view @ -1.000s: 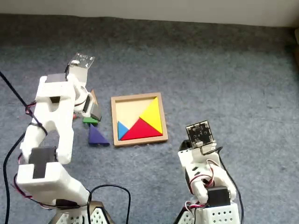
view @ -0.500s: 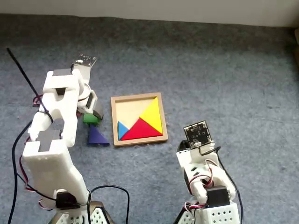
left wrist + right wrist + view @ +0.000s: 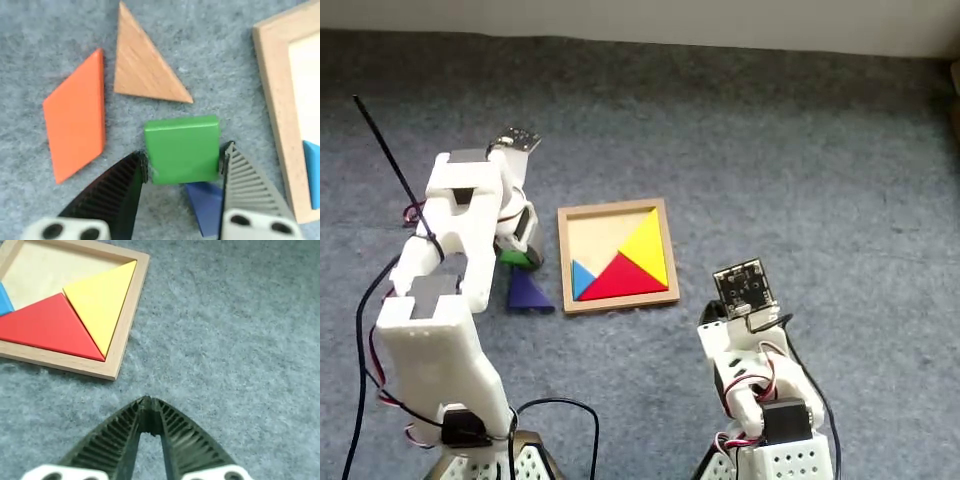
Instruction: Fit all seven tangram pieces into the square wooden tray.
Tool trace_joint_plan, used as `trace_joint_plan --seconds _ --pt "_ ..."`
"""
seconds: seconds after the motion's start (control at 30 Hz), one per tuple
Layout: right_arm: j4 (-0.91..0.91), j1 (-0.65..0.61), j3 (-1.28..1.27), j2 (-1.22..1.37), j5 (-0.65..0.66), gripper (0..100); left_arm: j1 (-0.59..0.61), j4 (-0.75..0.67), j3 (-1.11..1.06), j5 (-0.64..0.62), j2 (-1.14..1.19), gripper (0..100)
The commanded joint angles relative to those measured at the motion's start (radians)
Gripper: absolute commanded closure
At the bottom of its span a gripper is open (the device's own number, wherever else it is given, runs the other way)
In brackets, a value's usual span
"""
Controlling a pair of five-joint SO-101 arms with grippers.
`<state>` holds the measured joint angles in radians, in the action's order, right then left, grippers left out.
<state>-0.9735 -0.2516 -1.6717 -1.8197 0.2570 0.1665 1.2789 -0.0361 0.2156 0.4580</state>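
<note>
The square wooden tray point(image 3: 615, 205) holds a yellow triangle point(image 3: 648, 245), a red triangle point(image 3: 620, 278) and a small light blue triangle point(image 3: 582, 278). Left of the tray lie a green square point(image 3: 182, 150), a dark blue triangle point(image 3: 527, 292), an orange parallelogram point(image 3: 75, 115) and a wooden triangle point(image 3: 142, 65). My left gripper point(image 3: 182, 157) has a finger against each side of the green square, which overlaps the dark blue triangle point(image 3: 207, 205). My right gripper point(image 3: 150, 412) is shut on nothing over bare carpet, near the tray's front right corner point(image 3: 125, 340).
Everything rests on grey carpet. The tray's rim point(image 3: 272, 100) is close beside the green square. The left arm's body point(image 3: 460, 230) covers the orange and wooden pieces from above. Open carpet lies right of and behind the tray.
The left arm has swung rightward, closer to the tray, over the loose pieces, with its gripper staying at the green square. The right arm has barely moved.
</note>
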Motion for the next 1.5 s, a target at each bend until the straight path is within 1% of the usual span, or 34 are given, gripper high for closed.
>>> trace_joint_plan --seconds 0.0,0.1,0.2,0.43,0.53,0.6,0.7,0.8,0.9,1.03,1.17,1.27,1.47 --pt "0.002 -0.013 -0.081 -0.016 -0.008 99.2 -0.041 0.018 0.013 -0.002 -0.007 76" --pt "0.002 -0.013 -0.081 -0.016 -0.008 99.2 -0.041 0.018 0.013 -0.002 -0.008 81" --pt "0.002 -0.013 -0.081 -0.016 -0.008 99.2 -0.042 0.020 0.013 -0.002 -0.015 83" --pt "0.002 -0.013 -0.081 -0.016 -0.008 99.2 -0.042 0.074 0.018 -0.005 -0.064 84" --pt "0.002 -0.013 -0.081 -0.016 -0.008 99.2 -0.042 0.107 0.015 -0.074 -0.140 84" --pt "0.002 -0.013 -0.081 -0.016 -0.008 99.2 -0.048 0.140 0.012 -0.081 -0.202 84" --pt "0.002 -0.013 -0.081 -0.016 -0.008 99.2 -0.085 0.215 0.010 -0.081 -0.283 84" --pt "0.002 -0.013 -0.081 -0.016 -0.008 99.2 -0.153 0.287 0.010 -0.084 -0.352 84" --pt "0.002 -0.002 -0.081 -0.016 -0.008 99.2 -0.232 0.318 -0.005 -0.087 -0.412 84" --pt "0.002 0.022 -0.079 -0.016 -0.008 99.2 -0.354 0.279 -0.102 -0.087 -0.481 84" --pt "0.002 0.024 -0.077 -0.016 -0.008 99.2 -0.455 0.170 -0.199 -0.087 -0.510 84" --pt "0.002 0.024 -0.077 -0.016 -0.008 99.2 -0.483 0.078 -0.229 -0.087 -0.510 84" --pt "0.002 0.024 -0.076 -0.016 -0.008 99.2 -0.476 -0.112 -0.300 -0.086 -0.509 84"
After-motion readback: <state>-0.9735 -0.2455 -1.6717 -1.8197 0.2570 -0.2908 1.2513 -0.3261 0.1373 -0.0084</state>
